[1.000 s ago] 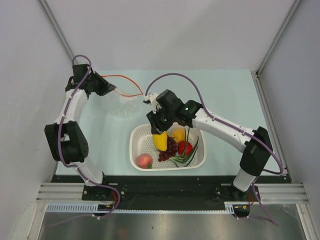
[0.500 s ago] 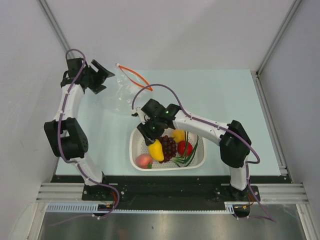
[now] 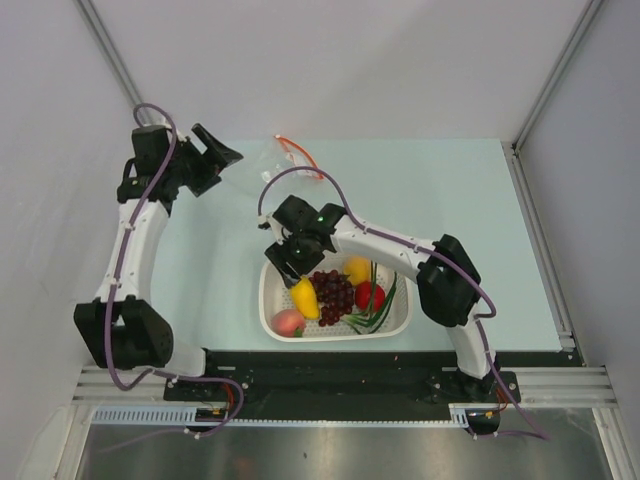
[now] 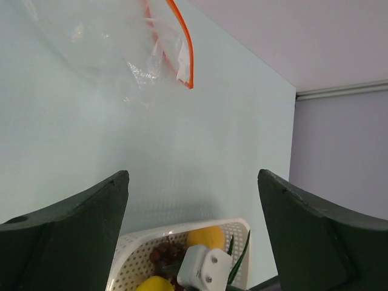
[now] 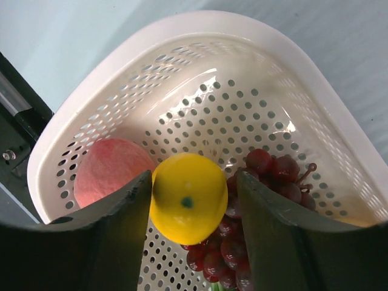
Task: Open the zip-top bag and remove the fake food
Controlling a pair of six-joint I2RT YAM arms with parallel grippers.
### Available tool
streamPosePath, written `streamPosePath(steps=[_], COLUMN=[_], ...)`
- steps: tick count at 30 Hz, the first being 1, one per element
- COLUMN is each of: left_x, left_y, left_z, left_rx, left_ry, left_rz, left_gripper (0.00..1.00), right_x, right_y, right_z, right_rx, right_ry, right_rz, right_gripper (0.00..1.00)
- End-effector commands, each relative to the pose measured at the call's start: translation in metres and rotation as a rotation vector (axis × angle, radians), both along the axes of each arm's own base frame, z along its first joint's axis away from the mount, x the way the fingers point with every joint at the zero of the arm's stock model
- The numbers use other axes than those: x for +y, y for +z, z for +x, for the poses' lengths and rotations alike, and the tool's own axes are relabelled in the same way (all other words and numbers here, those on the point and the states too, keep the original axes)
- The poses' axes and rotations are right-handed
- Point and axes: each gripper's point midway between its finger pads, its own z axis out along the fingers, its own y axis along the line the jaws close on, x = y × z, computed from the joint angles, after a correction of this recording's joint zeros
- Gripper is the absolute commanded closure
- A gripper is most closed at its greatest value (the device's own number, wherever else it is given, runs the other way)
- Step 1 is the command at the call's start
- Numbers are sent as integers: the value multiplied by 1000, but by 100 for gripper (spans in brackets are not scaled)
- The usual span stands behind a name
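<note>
My left tool [image 4: 193, 182] stands wide with nothing between its fingers. The zip-top bag [image 4: 124, 45] lies at the far side of the surface [image 4: 230, 133], ahead of that tool and apart from it. My right tool [image 5: 193, 177] hangs parted over the white basket [image 5: 200, 24]. The yellow piece [image 3: 303, 297] rests there against the grapes [image 3: 332, 292], near the peach [image 3: 288, 321].

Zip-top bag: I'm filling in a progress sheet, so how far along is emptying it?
Done: the zip-top bag lies clear on the table, nothing coloured inside, the left tool open near it. In hand: the yellow piece sits loose between the fingers of the right tool, in the basket. Left: seemingly just pulling clear; peach and grapes are already in the basket.
</note>
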Motion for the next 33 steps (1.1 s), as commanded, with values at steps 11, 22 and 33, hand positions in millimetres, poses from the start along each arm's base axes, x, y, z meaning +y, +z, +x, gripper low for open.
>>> streamPosePath(steps=[11, 22, 33], left_x=[-24, -154, -199], left_y=[1, -4, 5], left_z=[-51, -80, -150], left_rx=[-52, -144, -381], left_ry=[-86, -429, -557], left_rz=[65, 21, -123], left_gripper=[8, 1, 0], right_x=[-6, -93, -221], right_y=[53, 122, 141], right_z=[15, 27, -21], right_rx=[-133, -324, -316], right_ry=[-67, -347, -810], right_rz=[71, 265, 570], right_gripper=[19, 0, 0])
